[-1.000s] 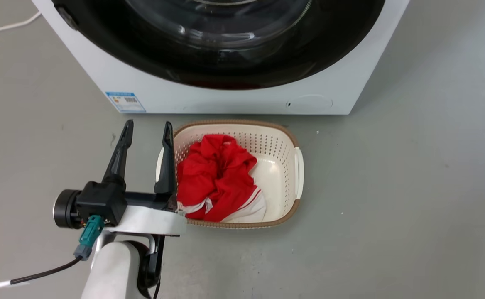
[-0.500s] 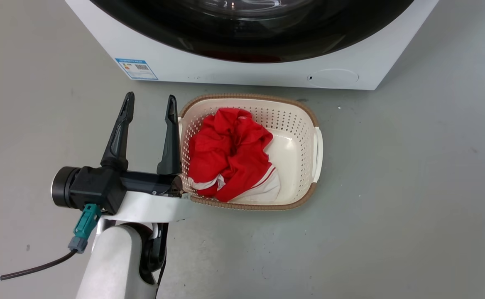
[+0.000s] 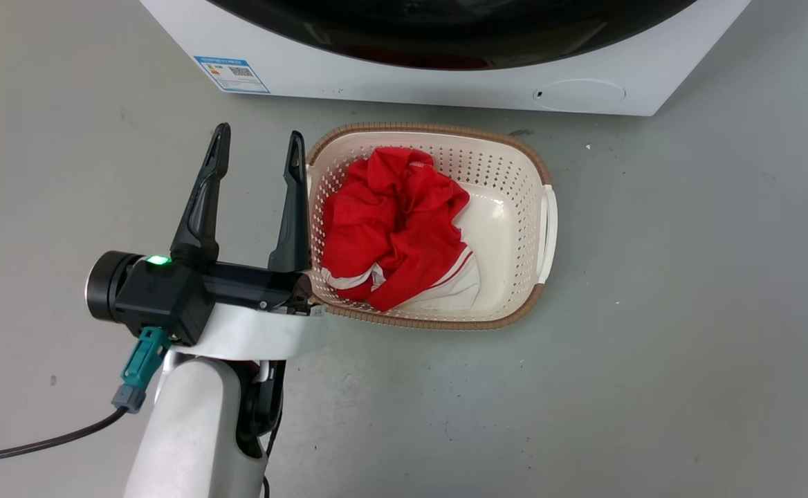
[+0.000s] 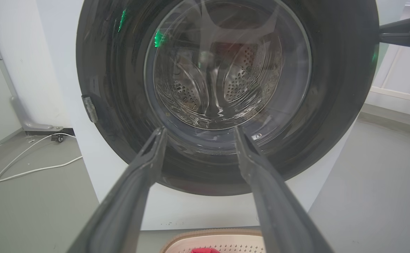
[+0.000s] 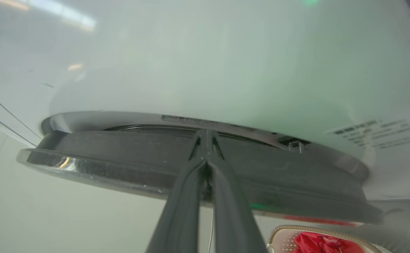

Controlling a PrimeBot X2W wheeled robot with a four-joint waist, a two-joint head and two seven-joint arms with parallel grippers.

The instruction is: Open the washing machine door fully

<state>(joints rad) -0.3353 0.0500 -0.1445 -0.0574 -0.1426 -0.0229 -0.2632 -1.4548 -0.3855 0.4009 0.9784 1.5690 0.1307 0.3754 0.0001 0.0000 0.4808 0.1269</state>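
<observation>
The washing machine is a white box at the top of the head view, with the lower arc of the glossy black washing machine door above its front. In the left wrist view the door faces me, and the steel drum shows through its glass bowl. My left gripper hangs open and empty in front of it, beside the basket. My right gripper is shut, its tips pressed together at the door's dark edge, where the door meets the white front. It also shows at the door's right rim.
A cream perforated basket holding a red garment stands on the grey floor just before the machine. A blue label and a round flap sit low on the machine's front. White cables trail on the floor at the machine's left.
The head camera has shifted, so the machine and basket sit higher and further right in the picture. A green light now glows on the left gripper's body.
</observation>
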